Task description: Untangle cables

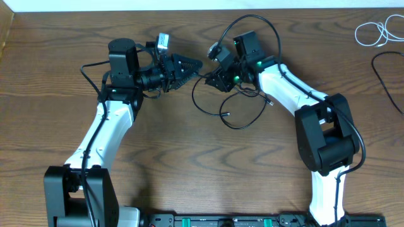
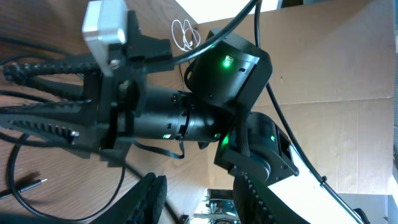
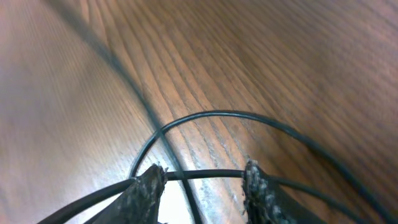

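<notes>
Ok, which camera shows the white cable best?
Overhead: the white cable lies coiled near the far right edge, plain and unobstructed. The left wrist view catches only a few small loops of it in the background. The right wrist view doesn't show it.

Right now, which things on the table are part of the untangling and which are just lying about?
In hand: black cable loops, centre.
Lying apart: white cable coil, far right corner; black cable, right edge.
</notes>
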You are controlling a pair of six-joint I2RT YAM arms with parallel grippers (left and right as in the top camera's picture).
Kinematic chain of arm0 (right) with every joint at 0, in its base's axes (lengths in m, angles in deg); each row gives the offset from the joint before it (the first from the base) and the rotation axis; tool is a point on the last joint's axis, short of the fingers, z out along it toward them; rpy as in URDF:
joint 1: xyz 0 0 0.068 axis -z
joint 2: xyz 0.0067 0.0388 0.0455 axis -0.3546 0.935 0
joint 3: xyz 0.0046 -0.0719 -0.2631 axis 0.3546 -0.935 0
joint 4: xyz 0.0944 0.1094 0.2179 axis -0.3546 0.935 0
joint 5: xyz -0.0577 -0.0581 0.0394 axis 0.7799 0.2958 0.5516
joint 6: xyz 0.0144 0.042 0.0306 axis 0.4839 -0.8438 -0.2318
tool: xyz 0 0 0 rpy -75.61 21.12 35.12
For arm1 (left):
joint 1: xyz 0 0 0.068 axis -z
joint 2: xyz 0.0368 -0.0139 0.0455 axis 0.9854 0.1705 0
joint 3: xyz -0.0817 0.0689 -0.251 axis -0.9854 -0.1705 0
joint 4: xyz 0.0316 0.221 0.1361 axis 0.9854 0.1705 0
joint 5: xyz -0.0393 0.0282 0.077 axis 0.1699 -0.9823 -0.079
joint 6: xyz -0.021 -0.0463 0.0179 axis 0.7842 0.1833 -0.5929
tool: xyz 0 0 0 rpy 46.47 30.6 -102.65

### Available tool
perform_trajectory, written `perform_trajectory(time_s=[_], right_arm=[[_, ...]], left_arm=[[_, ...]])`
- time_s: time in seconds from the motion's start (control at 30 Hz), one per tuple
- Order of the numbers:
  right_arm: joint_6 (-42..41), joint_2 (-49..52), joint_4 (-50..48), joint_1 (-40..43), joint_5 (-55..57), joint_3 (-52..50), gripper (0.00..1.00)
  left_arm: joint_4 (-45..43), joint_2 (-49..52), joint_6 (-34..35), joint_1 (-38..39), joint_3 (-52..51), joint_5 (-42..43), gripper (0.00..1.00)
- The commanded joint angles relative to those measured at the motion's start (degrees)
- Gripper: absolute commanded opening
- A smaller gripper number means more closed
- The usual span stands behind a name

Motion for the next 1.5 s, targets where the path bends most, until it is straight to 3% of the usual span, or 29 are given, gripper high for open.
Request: perform_trajectory(time_s=[0.0, 0.47, 0.77, 1.03, 1.17, 1.23, 1.3, 1.33, 1.4, 1.47], right_arm=[[7.0, -0.5, -0.1, -0.2, 2.9, 0.4, 0.38], [15.4, 3.4, 1.0, 0.3, -1.5, 0.4, 0.5], [17.5, 6.6, -0.9, 0.1, -5.3, 0.4, 0.51], [9.3, 9.5, -11.4, -0.9, -5.2, 0.4, 0.4], [6.4, 9.6, -14.7, -1.9, -5.2, 0.4, 0.18], [5.4, 9.6, -15.5, -2.5, -4.9, 0.4, 0.03], [4.9, 9.6, -15.5, -3.2, -4.8, 0.4, 0.01], [4.3, 9.6, -15.5, -3.3, -4.7, 0.4, 0.01], [1.3, 9.5, -15.4, -3.3, -3.8, 0.4, 0.01], [-1.7, 9.4, -14.9, -2.8, -3.3, 0.4, 0.01]], left_arm=[[-0.3, 0.0, -1.0, -0.2, 0.4, 0.0, 0.41], [-0.3, 0.0, -1.0, -0.2, 0.4, -0.1, 0.41], [-0.3, 0.0, -1.0, -0.2, 0.4, 0.0, 0.4], [-0.2, 0.0, -1.0, -0.2, 0.4, 1.9, 0.37], [-0.2, 0.0, -0.8, -0.2, 0.4, 1.9, 0.36], [-0.2, 0.0, -0.8, -0.2, 0.4, 1.9, 0.36], [-0.2, 0.0, -0.8, -0.2, 0.4, 1.9, 0.37], [-0.2, 0.0, -0.8, -0.2, 0.4, 1.9, 0.38], [-0.2, 0.0, -0.8, -0.2, 0.4, 1.9, 0.51], [-0.3, 0.0, -0.9, -0.2, 0.4, 1.8, 0.74]])
